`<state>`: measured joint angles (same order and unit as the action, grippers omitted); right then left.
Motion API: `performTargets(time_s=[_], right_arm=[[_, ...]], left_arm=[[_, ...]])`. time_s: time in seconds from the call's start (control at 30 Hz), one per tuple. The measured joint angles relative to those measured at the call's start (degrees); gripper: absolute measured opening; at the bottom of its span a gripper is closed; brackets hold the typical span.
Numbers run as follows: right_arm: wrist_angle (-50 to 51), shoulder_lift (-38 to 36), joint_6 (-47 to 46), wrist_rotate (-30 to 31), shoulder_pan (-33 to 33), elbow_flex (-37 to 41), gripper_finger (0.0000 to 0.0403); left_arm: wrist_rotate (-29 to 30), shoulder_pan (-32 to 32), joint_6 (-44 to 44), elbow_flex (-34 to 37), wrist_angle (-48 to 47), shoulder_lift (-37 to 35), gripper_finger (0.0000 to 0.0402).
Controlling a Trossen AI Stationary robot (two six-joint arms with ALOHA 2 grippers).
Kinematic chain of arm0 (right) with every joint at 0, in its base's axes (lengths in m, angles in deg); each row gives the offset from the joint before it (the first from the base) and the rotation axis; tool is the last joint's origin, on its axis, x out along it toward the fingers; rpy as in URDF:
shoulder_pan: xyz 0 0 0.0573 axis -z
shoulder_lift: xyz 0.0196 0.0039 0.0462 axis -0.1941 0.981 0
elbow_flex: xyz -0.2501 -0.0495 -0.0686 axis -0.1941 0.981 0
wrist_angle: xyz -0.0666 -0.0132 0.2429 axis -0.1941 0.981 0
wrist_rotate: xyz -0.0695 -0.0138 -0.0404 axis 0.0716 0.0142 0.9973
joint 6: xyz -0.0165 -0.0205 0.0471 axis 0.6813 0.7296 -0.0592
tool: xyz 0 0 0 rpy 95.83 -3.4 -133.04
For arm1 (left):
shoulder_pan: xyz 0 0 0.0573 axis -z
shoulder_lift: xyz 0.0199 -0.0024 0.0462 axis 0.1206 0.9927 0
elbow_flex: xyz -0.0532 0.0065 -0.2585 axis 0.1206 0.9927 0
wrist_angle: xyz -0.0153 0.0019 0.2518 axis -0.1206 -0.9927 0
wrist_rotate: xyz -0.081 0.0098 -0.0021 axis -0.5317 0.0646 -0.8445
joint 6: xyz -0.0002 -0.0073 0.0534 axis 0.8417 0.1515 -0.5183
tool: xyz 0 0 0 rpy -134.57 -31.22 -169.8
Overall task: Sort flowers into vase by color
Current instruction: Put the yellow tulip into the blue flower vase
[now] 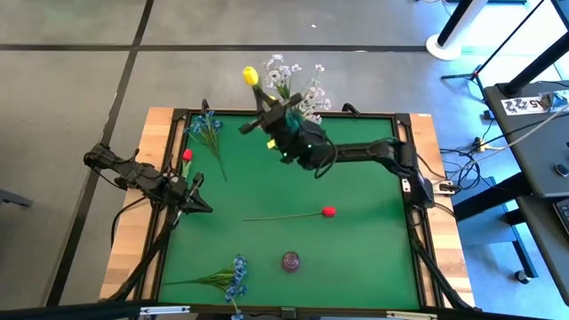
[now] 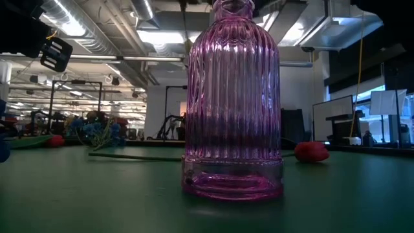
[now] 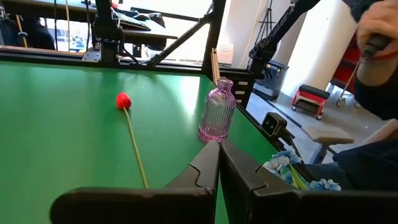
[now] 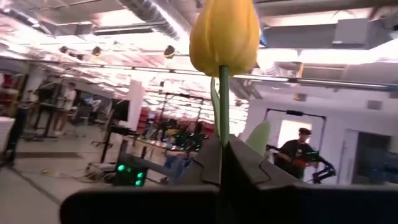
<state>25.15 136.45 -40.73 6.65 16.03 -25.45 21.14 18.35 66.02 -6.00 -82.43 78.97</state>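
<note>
1. Right hand (image 1: 259, 121) clenched on yellow flower (image 4: 224, 34) stem, held upright at the table's (image 1: 267, 178) far edge.
2. Left hand (image 1: 197, 204) clenched, apparently empty, at left edge.
3. Red flower (image 1: 328, 212) lay mid-table; purple vase (image 1: 291, 261) stood near front.

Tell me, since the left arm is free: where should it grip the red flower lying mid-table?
Probably mid-stem on the red flower, coming straight down from above. The thin stem lies flat on the mat with bare green on both sides, bud toward the right arm's side. The left gripper waits shut nearby.
</note>
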Motion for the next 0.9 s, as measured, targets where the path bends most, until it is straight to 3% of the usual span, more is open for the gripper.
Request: performTargets(time_s=[0.2,0.5,0.9], right_arm=[[-8.12,-0.07,3.71,-0.35,0.93,5.87,0.0005],[-7.37,-0.07,6.13,1.56,2.17,8.38,0.0005],[-0.41,0.79,-1.06,1.49,5.83,8.36,0.0007]], left_arm=[[0.0,0.0,0.0,0.0,0.02,0.0,0.001],[0.0,0.0,0.0,0.0,0.02,0.0,0.001],[0.0,-0.01,0.0,0.0,-0.01,-0.01,0.001]])
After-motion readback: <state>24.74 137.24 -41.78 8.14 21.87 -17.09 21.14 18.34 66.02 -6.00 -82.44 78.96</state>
